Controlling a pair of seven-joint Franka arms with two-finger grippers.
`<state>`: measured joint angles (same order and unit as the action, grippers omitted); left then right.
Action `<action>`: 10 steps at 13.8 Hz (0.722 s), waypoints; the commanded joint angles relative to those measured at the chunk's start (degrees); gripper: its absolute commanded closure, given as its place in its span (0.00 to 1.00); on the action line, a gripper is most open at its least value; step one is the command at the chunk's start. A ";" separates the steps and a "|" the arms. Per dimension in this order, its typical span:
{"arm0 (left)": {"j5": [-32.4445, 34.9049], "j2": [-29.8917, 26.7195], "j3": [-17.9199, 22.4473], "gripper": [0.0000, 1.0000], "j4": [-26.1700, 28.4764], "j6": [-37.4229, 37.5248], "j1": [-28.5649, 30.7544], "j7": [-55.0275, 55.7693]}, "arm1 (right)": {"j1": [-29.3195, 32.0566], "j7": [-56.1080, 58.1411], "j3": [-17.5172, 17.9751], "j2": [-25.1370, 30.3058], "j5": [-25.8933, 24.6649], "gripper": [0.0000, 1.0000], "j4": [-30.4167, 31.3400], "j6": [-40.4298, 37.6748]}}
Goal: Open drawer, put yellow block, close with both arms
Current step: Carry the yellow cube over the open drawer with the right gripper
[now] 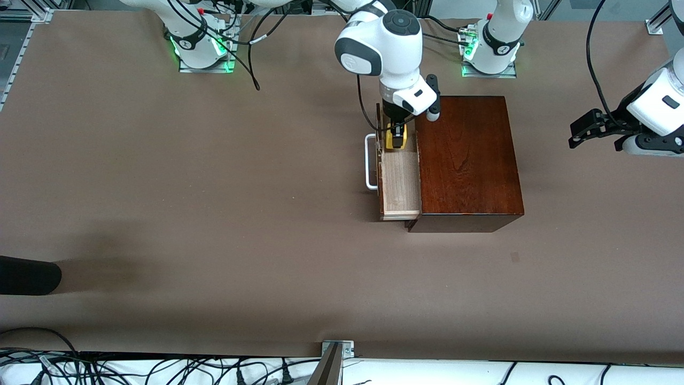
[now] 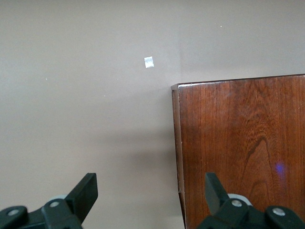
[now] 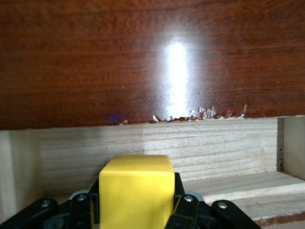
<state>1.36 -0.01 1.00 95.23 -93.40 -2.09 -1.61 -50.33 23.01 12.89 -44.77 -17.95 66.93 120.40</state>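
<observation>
You see dark mahogany box (image 1: pixel 467 160), glossy red-brown, visible grain swirls, white glare streak on its face in right wrist view. Drawer (image 1: pixel 399 182) pale light wood, straight grain; front edge dark reddish-brown; handle (image 1: pixel 369 162) white. Yellow block (image 3: pixel 136 191) bright plain yellow, no markings. Right gripper (image 1: pixel 395 132) black; left gripper (image 1: pixel 588 128) black. Arms white with grey-black bands. Your table (image 1: pixel 214 214) flat brown, matte, one small pale square mark (image 2: pixel 148 62) on it. Green lights glow at arm bases (image 1: pixel 203 53).
</observation>
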 commanded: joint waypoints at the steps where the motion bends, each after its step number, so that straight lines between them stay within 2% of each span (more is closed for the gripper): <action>1: -1.09 0.27 0.05 0.00 -1.28 1.20 0.33 -1.55 | -0.04 2.82 0.21 -1.98 -1.04 1.00 -2.33 -0.61; 10: -1.18 0.36 0.14 0.00 -1.28 1.20 0.42 -1.55 | 2.07 8.37 -0.14 -4.44 -0.86 1.00 -2.07 2.82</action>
<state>1.36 -0.01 1.06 95.23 -93.37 -1.98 -1.61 -49.12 29.69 12.53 -48.05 -17.95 66.27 124.20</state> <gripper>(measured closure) 0.000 0.449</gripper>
